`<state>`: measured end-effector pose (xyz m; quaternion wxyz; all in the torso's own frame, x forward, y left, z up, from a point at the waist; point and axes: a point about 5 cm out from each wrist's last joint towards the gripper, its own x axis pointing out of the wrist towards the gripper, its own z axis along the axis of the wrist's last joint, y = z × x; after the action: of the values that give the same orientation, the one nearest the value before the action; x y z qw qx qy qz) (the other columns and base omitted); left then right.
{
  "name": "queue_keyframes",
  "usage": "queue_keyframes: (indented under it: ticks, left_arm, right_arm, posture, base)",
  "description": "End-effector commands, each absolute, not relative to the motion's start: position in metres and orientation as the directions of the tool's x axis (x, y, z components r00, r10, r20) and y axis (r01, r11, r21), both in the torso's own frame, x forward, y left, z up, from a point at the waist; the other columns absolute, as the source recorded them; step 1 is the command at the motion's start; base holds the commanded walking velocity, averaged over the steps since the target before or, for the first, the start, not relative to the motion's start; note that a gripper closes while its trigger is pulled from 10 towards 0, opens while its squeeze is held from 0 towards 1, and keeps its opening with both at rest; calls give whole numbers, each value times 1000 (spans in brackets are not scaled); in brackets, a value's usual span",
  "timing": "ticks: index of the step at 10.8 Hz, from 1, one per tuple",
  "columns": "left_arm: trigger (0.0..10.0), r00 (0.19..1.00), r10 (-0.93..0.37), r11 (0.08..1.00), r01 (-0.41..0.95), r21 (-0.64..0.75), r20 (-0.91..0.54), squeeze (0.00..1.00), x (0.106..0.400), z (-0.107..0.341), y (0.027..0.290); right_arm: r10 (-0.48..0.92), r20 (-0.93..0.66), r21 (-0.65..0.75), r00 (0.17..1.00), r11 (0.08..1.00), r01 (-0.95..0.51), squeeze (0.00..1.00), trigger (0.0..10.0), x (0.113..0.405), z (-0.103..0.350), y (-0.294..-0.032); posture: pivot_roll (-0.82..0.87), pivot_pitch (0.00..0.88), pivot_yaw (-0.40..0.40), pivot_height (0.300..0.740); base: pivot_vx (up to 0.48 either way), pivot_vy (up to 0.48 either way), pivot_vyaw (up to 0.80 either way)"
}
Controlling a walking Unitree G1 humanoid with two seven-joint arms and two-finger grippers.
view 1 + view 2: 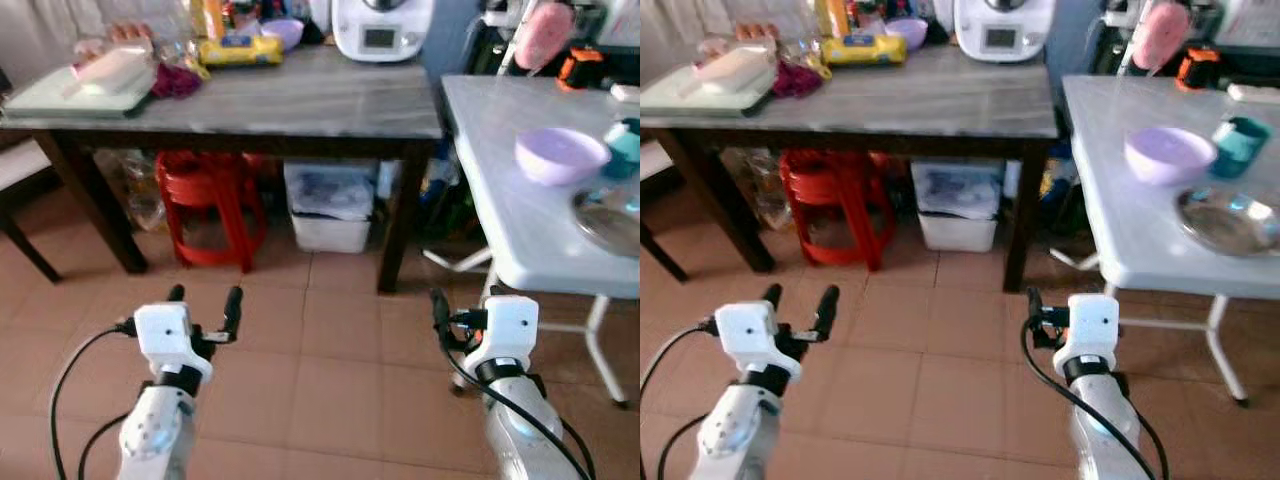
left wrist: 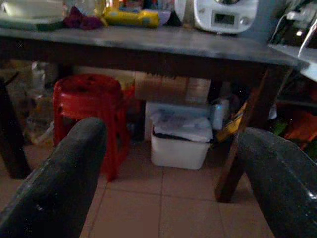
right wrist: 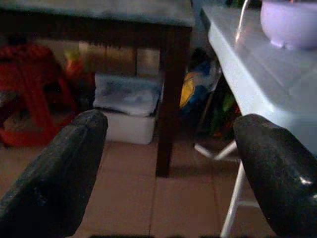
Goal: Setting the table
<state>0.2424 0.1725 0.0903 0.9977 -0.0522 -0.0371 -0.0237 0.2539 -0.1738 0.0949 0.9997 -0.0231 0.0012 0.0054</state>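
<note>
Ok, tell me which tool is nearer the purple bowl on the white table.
Right. The right tool hangs over the floor just short of the white table, higher than the purple bowl. The left tool is further off, facing the red stool.

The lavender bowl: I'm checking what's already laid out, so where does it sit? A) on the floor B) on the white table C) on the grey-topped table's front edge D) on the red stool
B: the lavender bowl rests on the white table, beside a teal cup.

floor: terracotta tiles (image 1: 330, 370) | dark wooden table (image 1: 300, 100) | white folding table (image 1: 500, 190) | red stool (image 1: 210, 205)
</note>
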Motion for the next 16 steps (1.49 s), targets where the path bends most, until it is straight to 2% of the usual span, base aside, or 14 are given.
queue_keyframes:
  ticks: [1,12,16]
  left_arm:
    - [10000,997,-35,994,42,-97,66,0,242,90,177]
    - [10000,996,-58,993,65,-99,67,0,245,91,171]
    - [10000,991,-98,987,109,-122,95,0,246,95,168]
  right_arm:
    - [26,5,-32,1000,999,-26,0,10000,256,97,-170]
    - [28,7,-34,1000,999,-28,0,10000,258,101,-173]
    - [21,13,-35,1000,999,-21,0,10000,258,102,-175]
  posture:
    - [-42,140,25,740]
    - [-49,141,19,740]
    - [-59,149,21,740]
  base:
    - [0,-390,0]
    - [0,-401,0]
    - [0,0,0]
